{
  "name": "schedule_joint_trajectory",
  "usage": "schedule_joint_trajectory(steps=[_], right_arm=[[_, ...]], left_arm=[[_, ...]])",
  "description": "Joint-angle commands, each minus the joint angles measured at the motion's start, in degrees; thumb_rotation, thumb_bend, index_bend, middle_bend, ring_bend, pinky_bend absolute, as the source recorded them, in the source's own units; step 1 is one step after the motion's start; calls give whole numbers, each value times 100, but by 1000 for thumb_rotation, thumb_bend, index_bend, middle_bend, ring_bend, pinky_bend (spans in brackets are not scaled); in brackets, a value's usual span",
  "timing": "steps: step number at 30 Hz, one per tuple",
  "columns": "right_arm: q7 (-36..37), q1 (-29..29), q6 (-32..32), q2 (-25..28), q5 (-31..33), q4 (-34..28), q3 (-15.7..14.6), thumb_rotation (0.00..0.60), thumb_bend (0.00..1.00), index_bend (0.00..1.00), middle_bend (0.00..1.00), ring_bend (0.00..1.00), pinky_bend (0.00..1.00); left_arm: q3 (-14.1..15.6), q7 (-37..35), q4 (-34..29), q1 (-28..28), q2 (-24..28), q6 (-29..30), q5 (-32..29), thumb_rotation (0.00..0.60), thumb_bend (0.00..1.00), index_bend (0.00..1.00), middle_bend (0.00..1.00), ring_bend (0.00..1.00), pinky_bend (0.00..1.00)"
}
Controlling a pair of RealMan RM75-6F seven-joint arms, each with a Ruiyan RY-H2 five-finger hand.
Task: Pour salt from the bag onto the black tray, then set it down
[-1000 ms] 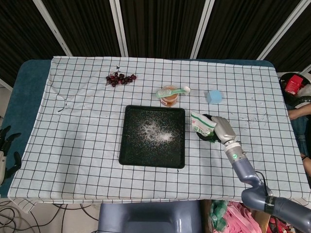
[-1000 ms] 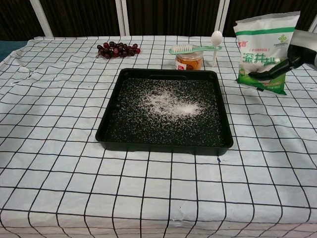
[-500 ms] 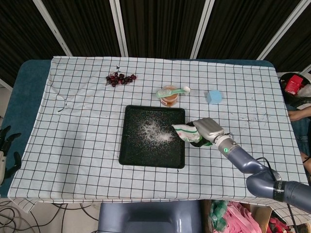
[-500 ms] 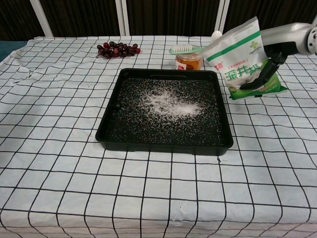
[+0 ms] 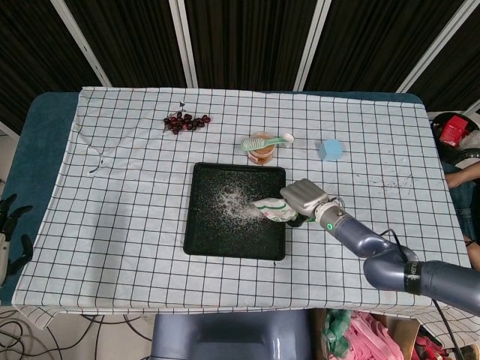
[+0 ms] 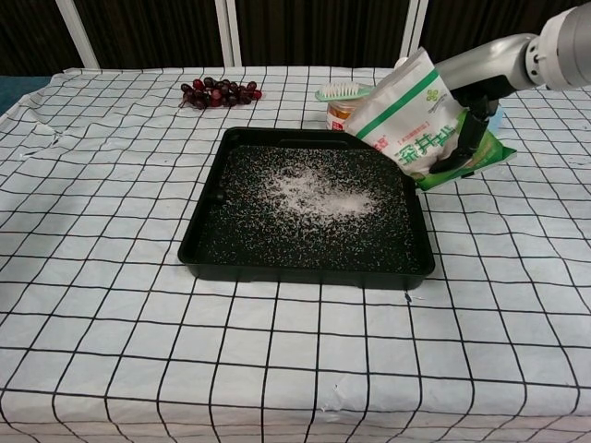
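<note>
Bag: while it was held upright above the cloth to the right of the tray a second ago, the salt bag (image 6: 414, 125) is now tipped to the left, its top corner hanging over the tray's far right part and its lower end off the table.
Right hand: the right hand (image 5: 304, 196) grips the bag from the right side and behind, fingers (image 6: 459, 149) wrapped across the lower green part; it has travelled left along with the bag, and the arm now reaches in low from the near right.
Tray: the black tray (image 6: 198, 235) sits in the middle of the checked cloth, unmoved, with a white patch of salt (image 6: 314, 192) in its centre and grains scattered over the floor.
Salt flow: I cannot tell whether anything is leaving the bag at this moment; no stream shows in either view.
Meaning for the task: the tilt reads as another pouring pass, so the pour step is in hand and the setting down is not yet done.
Next move, as I judge it: more tilt should bring salt out; then the bag needs bringing upright and placing on the cloth right of the tray.
Left hand: the left hand (image 5: 13, 229) hangs at the far left edge, off the table, fingers apart and holding nothing.
Nearby: an orange jar (image 6: 351, 115) with a brush (image 6: 355, 90) across it stands just beyond the tray, close to the bag's top.
</note>
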Motion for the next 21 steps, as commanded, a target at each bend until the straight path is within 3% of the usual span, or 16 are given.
schedule_joint_trajectory(steps=[1,10,21], right_arm=[[-391,380,153,54,440,6,-315,600,413,510,410,428,382],[-1174,1078,602,187,1303,-335,-974,600,429,510,416,430,382],[-1953,1662,1208,37,2074,-641,-1464,600,436,510,416,430,382]], left_arm=[[-5,-15,-8,1,9,4,-1,600,655,207,27,0,0],[-2,-26,-27,3,18,6,8,600,655,207,27,0,0],[0,-48,-53,11,31,21,20,600,655,207,27,0,0]])
